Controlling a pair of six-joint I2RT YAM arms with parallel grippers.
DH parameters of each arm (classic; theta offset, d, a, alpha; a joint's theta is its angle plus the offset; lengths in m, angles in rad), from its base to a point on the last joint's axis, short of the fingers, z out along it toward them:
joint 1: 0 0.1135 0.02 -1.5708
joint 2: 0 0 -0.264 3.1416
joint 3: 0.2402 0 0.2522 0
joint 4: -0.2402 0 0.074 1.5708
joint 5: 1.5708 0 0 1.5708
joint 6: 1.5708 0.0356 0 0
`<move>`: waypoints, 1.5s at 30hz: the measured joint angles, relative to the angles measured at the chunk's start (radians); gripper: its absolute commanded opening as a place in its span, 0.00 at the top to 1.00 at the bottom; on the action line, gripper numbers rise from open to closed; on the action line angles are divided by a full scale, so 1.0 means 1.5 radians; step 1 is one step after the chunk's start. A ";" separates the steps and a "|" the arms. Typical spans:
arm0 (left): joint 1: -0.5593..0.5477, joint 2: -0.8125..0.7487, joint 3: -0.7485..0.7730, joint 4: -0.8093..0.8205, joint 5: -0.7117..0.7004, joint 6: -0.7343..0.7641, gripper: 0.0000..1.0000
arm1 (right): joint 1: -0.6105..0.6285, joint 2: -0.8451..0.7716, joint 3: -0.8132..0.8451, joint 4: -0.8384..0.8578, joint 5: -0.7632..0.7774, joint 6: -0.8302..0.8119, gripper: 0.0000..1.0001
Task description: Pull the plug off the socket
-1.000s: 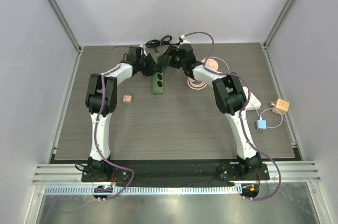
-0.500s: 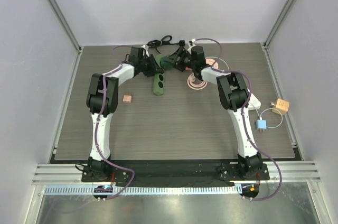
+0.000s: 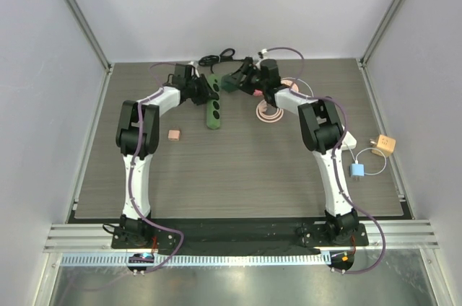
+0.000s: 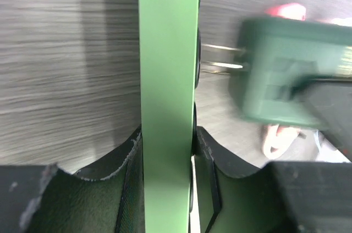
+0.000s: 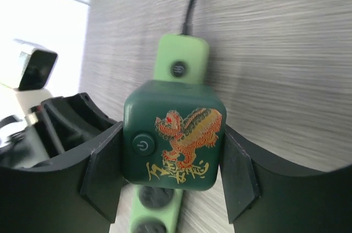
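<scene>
A light green power strip (image 3: 214, 112) lies on the table at the back centre. My left gripper (image 3: 204, 89) is shut on its edge, and the left wrist view shows the strip (image 4: 168, 79) clamped between the jaws (image 4: 168, 134). My right gripper (image 3: 238, 82) is shut on a dark green cube plug (image 3: 229, 82) with a dragon print (image 5: 173, 142). The plug is held just clear of the strip (image 5: 181, 62). Its metal prongs (image 4: 223, 57) show bare between the plug (image 4: 286, 73) and the strip.
The strip's black cord (image 3: 216, 55) coils at the back wall. A pink and white coiled cable (image 3: 271, 112) lies right of the strip. A small pink block (image 3: 174, 134) sits to the left. An orange adapter (image 3: 383, 143) and a blue one (image 3: 357, 169) lie at the right.
My right gripper has pulled back to the right with the plug, which has come away from the strip. My left gripper keeps its hold on the strip.
</scene>
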 measured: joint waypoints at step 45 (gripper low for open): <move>0.212 -0.115 -0.153 0.013 -0.085 0.032 0.20 | -0.038 0.025 0.122 -0.109 0.008 -0.129 0.99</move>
